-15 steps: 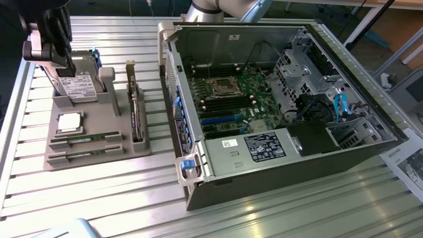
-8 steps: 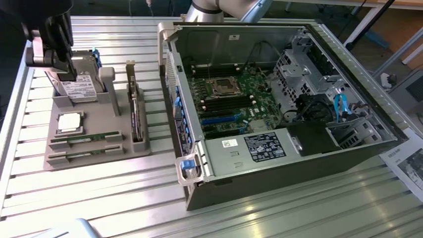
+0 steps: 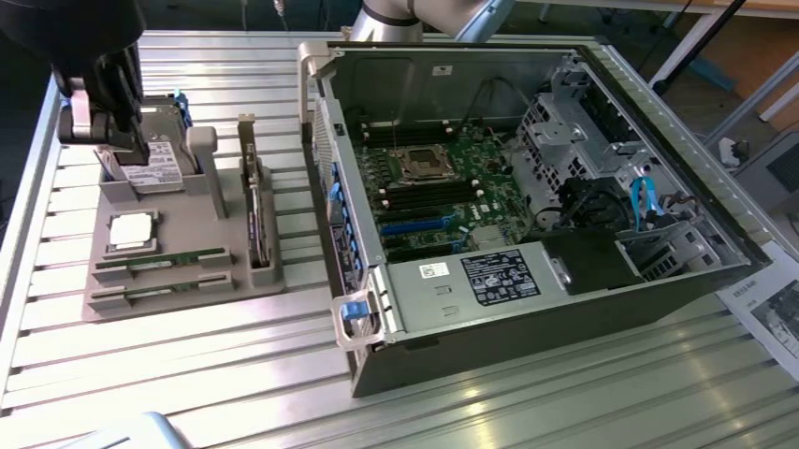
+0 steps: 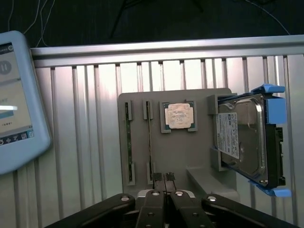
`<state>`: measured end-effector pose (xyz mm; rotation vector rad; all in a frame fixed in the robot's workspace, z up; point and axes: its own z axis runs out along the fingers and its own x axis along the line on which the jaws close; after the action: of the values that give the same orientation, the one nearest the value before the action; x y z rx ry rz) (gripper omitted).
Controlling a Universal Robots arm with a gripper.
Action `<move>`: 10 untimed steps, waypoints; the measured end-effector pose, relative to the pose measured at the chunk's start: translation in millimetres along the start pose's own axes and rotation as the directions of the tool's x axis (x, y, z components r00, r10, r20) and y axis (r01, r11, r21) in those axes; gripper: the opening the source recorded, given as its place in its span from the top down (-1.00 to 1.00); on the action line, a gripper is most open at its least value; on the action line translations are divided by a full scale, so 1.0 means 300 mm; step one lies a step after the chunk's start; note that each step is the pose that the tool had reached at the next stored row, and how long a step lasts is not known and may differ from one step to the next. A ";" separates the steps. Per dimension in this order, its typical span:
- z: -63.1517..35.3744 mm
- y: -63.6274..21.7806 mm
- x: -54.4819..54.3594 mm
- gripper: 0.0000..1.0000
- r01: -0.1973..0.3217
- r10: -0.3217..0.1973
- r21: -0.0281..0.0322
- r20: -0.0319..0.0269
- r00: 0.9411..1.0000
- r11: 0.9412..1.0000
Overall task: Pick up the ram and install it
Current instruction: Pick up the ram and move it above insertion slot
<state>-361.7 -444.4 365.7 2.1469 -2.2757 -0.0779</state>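
Two ram sticks lie on edge in slots of the grey holder [image 3: 187,234]: one ram stick [image 3: 163,258] and a second [image 3: 156,292] beside it. The wrist view shows them as thin green strips, ram [image 4: 149,142] and ram [image 4: 128,142]. My gripper [image 3: 119,131] hangs above the holder, between the ram sticks and the hard drive [image 3: 156,170]. Its fingers [image 4: 161,183] are pressed together with nothing between them, and the gripper [image 4: 165,176] is well above the holder [image 4: 190,156], near the end of one ram stick.
On the holder there are also a square silver processor [image 3: 131,232], [image 4: 179,115], a tall expansion card [image 3: 256,220] and the blue-railed hard drive [image 4: 242,137]. The open computer case [image 3: 649,290] with its motherboard [image 3: 431,187] lies at the exterior view's right. A tablet [image 4: 14,99] lies beside the holder.
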 end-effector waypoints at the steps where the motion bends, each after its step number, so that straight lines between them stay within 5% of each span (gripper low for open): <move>1: 0.005 0.000 0.001 0.80 0.000 0.000 0.000 0.000 1.000 1.000; 10: 0.043 -0.002 0.008 0.80 0.001 -0.001 0.000 0.001 1.000 1.000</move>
<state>-361.8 -446.4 352.7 2.1482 -2.2753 -0.0791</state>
